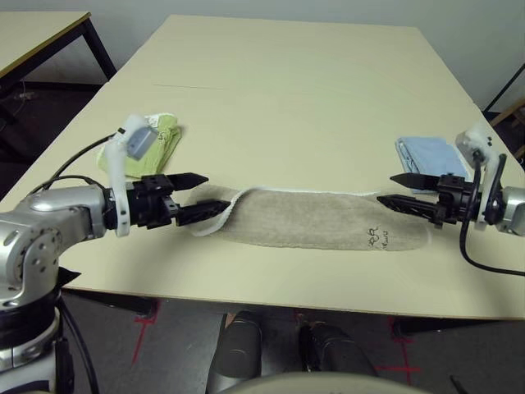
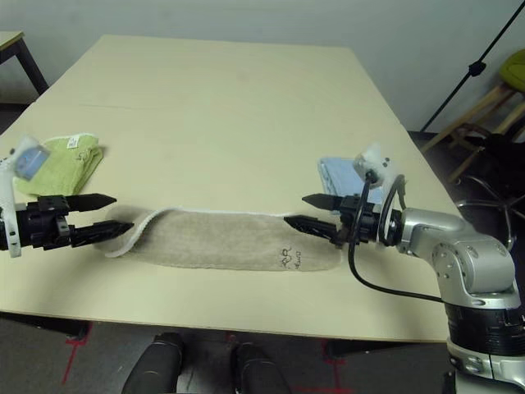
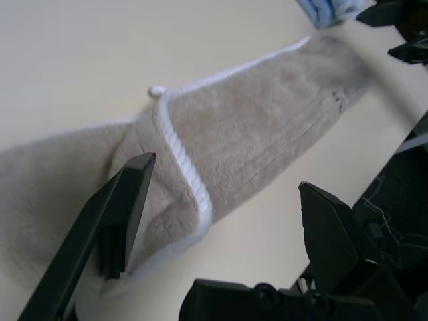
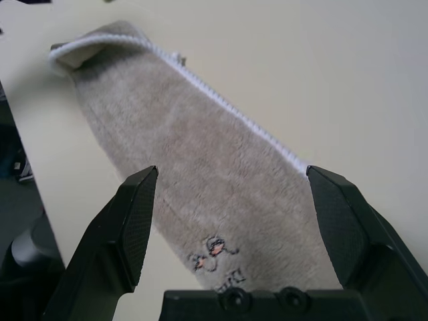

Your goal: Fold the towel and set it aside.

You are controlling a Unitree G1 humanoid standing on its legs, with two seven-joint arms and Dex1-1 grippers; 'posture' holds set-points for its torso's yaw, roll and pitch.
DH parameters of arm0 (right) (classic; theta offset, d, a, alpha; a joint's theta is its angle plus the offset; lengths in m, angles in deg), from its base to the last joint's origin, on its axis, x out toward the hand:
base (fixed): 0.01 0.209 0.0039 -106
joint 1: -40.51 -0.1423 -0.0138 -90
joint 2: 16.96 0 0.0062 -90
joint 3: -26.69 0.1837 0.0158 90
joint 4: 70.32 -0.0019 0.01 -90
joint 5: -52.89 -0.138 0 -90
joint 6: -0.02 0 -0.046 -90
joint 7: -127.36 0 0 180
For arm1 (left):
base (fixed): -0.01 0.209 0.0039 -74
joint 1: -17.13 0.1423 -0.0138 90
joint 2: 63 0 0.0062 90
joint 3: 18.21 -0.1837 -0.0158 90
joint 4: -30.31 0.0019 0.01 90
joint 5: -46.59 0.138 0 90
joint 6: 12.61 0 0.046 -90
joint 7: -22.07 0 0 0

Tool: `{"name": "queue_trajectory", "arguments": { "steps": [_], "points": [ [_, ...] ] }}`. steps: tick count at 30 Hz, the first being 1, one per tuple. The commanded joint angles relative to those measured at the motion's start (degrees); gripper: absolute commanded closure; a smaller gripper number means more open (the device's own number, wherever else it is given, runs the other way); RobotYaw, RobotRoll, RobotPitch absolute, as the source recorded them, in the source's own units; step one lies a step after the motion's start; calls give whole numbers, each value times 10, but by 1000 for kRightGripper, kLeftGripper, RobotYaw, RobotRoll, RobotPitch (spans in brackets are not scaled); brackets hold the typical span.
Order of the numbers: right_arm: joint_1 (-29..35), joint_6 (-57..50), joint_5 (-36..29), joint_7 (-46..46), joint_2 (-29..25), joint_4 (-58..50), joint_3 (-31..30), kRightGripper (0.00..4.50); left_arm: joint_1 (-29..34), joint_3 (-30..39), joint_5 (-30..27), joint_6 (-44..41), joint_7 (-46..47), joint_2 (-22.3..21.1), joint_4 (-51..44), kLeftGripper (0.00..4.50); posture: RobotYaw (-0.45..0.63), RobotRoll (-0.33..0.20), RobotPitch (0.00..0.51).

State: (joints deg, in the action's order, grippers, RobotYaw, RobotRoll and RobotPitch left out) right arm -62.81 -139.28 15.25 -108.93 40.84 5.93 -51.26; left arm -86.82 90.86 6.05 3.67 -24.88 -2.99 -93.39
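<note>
Item: beige towel (image 1: pixel 312 220), a long strip across my counter (image 1: pixel 271 107), left end rumpled. Both tools (image 1: pixel 215 191) (image 1: pixel 392 189) spread, unloaded — mid-fold, I judge; next, square that end, then fold crosswise.

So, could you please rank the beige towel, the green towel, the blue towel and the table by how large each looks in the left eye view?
1. Table
2. Beige towel
Green towel and blue towel: too close to rank, both partly hidden.
</note>
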Motion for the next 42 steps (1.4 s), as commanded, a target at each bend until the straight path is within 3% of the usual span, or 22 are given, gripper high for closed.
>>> {"name": "queue_trajectory", "arguments": {
  "steps": [1,4,11,14,20,24,27,33,38,42],
  "points": [
    [24,24,18,14,-1,-20,-8,35,60,-19,32,41,28,-20,-25,0,182,0,145],
    [30,23,4,12,1,-17,6,35,98,-27,51,87,40,-28,-26,0,184,0,143],
    [39,32,2,7,3,-14,0,35,62,-13,-23,100,91,84,-36,0,184,0,138],
    [42,31,-2,12,11,-19,-3,611,42,-15,-52,94,120,122,-40,0,184,0,138],
    [38,20,-17,16,27,-29,-10,2940,-2,-39,-123,76,163,169,-38,2016,184,0,133],
    [34,19,-16,17,40,-32,-30,4434,-5,-113,-106,81,145,149,-12,3425,183,0,136],
    [30,24,-8,24,56,-32,-52,4500,5,-182,-49,119,125,121,35,4481,167,0,142],
    [43,57,29,44,77,-9,-79,4500,39,-249,64,219,121,94,105,4481,150,0,141],
    [66,114,84,61,90,26,-104,4500,81,-197,108,276,143,86,135,4481,149,0,135],
    [63,149,124,67,97,57,-129,4500,91,-159,111,292,132,75,153,4481,152,0,132]
  ]
}}
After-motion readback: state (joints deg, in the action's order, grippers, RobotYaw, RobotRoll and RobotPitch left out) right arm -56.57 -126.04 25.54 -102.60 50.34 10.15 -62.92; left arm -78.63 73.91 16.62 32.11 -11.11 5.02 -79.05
